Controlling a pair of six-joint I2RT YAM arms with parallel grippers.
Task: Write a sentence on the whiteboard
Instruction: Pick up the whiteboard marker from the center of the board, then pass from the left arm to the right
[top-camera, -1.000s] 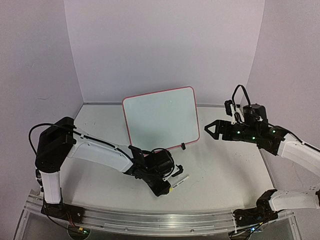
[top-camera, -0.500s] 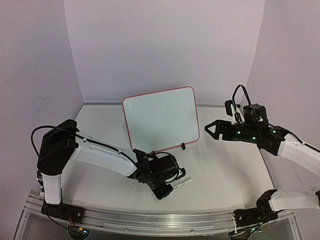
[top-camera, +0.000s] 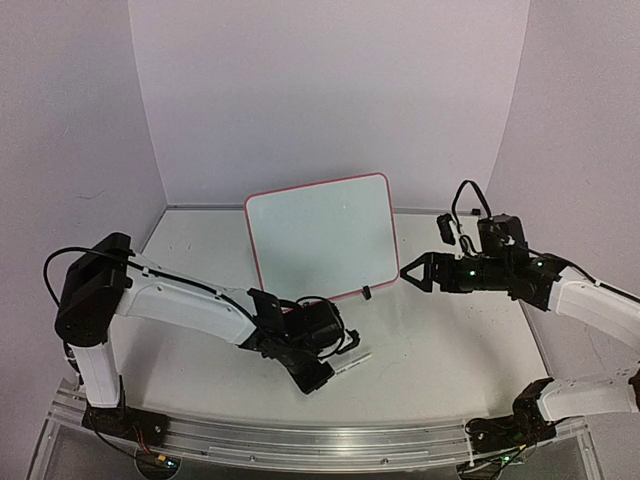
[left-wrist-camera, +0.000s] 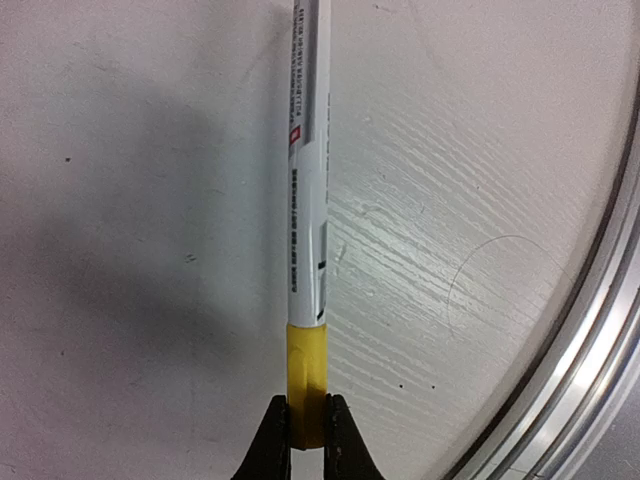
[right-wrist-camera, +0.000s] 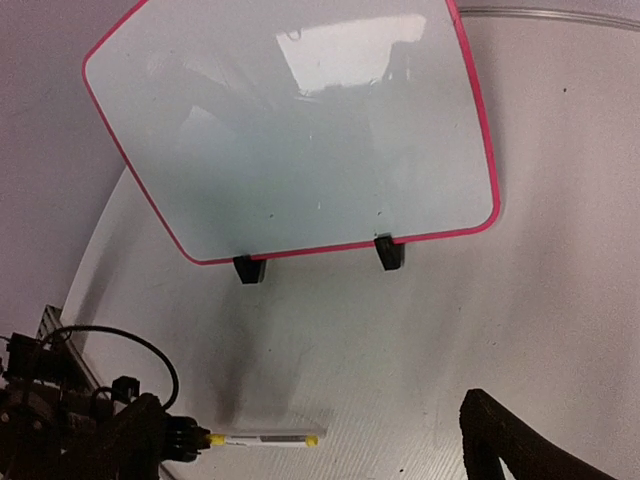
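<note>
The whiteboard (top-camera: 322, 238), white with a thin red frame, stands tilted on two black clip feet at the back of the table; it also fills the top of the right wrist view (right-wrist-camera: 290, 130). No sentence shows on its face. A white marker (top-camera: 354, 362) with yellow ends lies flat on the table in front of the board. My left gripper (top-camera: 338, 369) is shut on the marker's (left-wrist-camera: 307, 200) yellow rear end. The marker (right-wrist-camera: 262, 439) is level with the table. My right gripper (top-camera: 408, 272) hovers open just right of the board's lower right corner, holding nothing; both fingers show.
An aluminium rail (top-camera: 320, 435) runs along the table's near edge, close to the marker and the left gripper (left-wrist-camera: 307, 425). White walls enclose the table at the back and on both sides. The left arm's cable (right-wrist-camera: 120, 340) loops near its wrist.
The left gripper has closed on the marker's yellow end and the arm has shifted slightly left. The right gripper has moved left, closer to the board's lower right corner.
</note>
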